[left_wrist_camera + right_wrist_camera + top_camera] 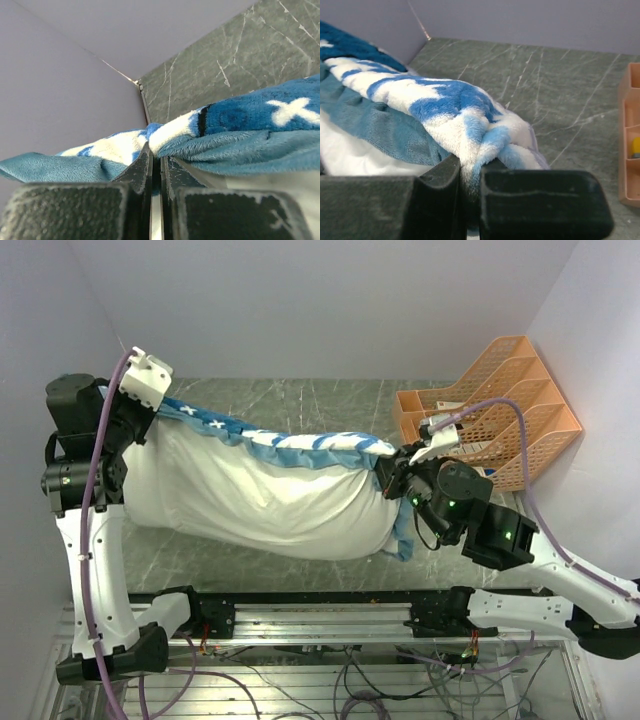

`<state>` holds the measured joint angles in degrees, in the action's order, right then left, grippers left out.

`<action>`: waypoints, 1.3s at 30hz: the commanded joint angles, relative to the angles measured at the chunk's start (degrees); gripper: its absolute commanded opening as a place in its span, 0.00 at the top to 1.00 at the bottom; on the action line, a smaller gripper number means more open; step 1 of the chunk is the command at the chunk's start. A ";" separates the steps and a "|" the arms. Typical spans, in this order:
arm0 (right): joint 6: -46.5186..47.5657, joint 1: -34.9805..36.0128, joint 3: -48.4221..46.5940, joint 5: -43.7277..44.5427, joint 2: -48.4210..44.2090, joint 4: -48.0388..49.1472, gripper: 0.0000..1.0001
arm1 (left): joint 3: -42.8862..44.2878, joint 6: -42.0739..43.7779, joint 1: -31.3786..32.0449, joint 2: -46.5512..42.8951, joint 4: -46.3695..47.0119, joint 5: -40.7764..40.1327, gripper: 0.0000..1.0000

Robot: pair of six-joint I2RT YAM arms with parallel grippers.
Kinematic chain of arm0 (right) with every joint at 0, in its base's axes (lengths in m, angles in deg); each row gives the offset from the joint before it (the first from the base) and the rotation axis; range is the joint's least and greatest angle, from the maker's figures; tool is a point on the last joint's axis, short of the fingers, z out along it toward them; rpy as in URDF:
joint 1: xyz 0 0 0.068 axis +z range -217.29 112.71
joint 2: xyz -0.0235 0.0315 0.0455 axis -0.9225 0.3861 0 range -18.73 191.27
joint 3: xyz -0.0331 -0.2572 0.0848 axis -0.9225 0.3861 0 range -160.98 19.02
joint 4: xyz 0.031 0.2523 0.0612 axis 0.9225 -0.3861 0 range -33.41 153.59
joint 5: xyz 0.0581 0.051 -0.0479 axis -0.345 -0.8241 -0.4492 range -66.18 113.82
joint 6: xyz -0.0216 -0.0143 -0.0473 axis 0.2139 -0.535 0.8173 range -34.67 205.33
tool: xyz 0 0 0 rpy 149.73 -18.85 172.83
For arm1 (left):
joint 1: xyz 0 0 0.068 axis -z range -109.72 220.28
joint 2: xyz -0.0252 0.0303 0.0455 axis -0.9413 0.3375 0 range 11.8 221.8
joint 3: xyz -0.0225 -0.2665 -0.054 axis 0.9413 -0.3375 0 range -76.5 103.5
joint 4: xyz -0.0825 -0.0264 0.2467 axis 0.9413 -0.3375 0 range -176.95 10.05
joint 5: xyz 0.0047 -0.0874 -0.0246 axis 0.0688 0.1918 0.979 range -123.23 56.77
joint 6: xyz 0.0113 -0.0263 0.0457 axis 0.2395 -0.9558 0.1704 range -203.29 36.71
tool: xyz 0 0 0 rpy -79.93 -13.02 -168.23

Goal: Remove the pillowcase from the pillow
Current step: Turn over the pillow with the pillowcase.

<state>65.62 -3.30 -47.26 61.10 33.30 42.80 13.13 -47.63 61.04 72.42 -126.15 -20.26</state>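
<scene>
Pinching pillowcase [300, 445] ends: both end effectors [156, 156] [470, 174].

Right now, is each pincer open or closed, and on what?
Left pincer: closed, pinching the pillowcase at its teal edge.
Right pincer: closed, gripping a fold of the pillowcase.

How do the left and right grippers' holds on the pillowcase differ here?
The left gripper pinches a thin edge, jaws almost touching; the right gripper clamps a thick white-and-blue fold, jaws further apart. The left gripper is by the left wall; the right gripper by the orange trays. Both are shut on the pillowcase.
</scene>
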 commanded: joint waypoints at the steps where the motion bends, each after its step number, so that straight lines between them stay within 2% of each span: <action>1: 3.01 -2.10 -3.05 5.39 5.43 0.69 1.00 | 2.88 -0.99 -0.31 1.36 -1.45 2.23 0.93; 5: 2.00 -14.26 -0.05 -5.56 13.06 3.90 1.00 | -5.61 -0.38 -0.26 3.15 0.96 1.74 0.93; 6: 1.82 -17.31 1.12 -7.47 15.80 5.09 1.00 | -9.10 -0.74 -0.20 3.79 3.60 0.75 0.89; 9: 1.82 -23.90 3.22 -9.84 25.07 7.61 1.00 | -17.27 -1.95 -0.19 6.49 10.81 -2.64 0.65; 10: 2.00 -25.30 3.08 -9.28 27.95 7.89 0.97 | -17.94 -3.30 -0.17 7.55 12.24 -4.28 0.53; 11: 2.20 -26.21 2.50 -8.16 30.32 7.96 0.85 | -17.83 -4.75 -0.24 8.41 13.06 -6.37 0.41; 13: 2.99 -26.86 1.47 -5.67 32.40 8.99 0.61 | -16.72 -6.89 -1.25 9.17 13.59 -7.69 0.28; 14: 3.41 -26.85 0.93 -5.11 32.37 10.05 0.50 | -16.25 -7.97 -2.36 8.84 13.92 -6.73 0.17; 15: 3.96 -26.97 0.29 -4.81 32.17 11.08 0.41 | -15.82 -9.01 -3.63 8.30 13.97 -5.24 0.04; 16: 4.43 -26.95 -1.18 -4.63 32.02 11.76 0.35 | -15.32 -9.83 -4.45 7.87 13.77 -4.05 0.00; 19: 5.64 -26.79 -5.78 -5.11 33.11 11.75 0.24 | -14.28 -12.16 -5.49 7.46 10.76 -2.09 0.00; 23: 7.12 -24.17 -9.32 -4.69 35.32 12.28 0.18 | -16.92 -13.59 -6.24 7.58 6.92 0.80 0.01; 28: 11.35 -18.45 -12.96 -2.40 39.36 13.33 0.15 | -22.32 -14.58 -8.89 6.94 9.40 0.99 0.01; 34: 13.39 -17.66 -16.87 -10.31 45.14 14.36 0.14 | -26.06 -14.46 -15.16 8.39 7.61 7.51 0.00; 39: 13.18 -17.66 -18.66 -15.02 48.90 13.68 0.13 | -26.86 -14.76 -19.97 15.44 4.25 13.71 0.01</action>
<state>77.71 -20.72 -63.94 50.96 80.71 56.00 -13.04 -61.24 43.91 83.02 -118.58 -13.48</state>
